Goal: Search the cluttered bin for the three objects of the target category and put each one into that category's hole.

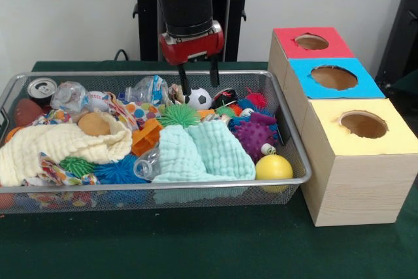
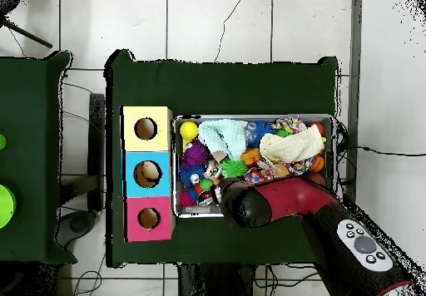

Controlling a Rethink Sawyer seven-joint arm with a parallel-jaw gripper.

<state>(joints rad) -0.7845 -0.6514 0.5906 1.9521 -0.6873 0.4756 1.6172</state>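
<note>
Sitting at the bin's back edge, upper middle of the frame, the soccer ball lies just below the gripper, whose fingers hang spread, apparently empty; coloured boxes stand right.

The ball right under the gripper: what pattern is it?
White with black patches, a soccer ball pattern. It shows best in the front view.

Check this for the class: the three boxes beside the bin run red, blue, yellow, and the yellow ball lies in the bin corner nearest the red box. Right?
Wrong in one respect: the front view shows the yellow ball in the bin corner nearest the yellow box, not the red box. The order, with the blue box between, is right.
</note>
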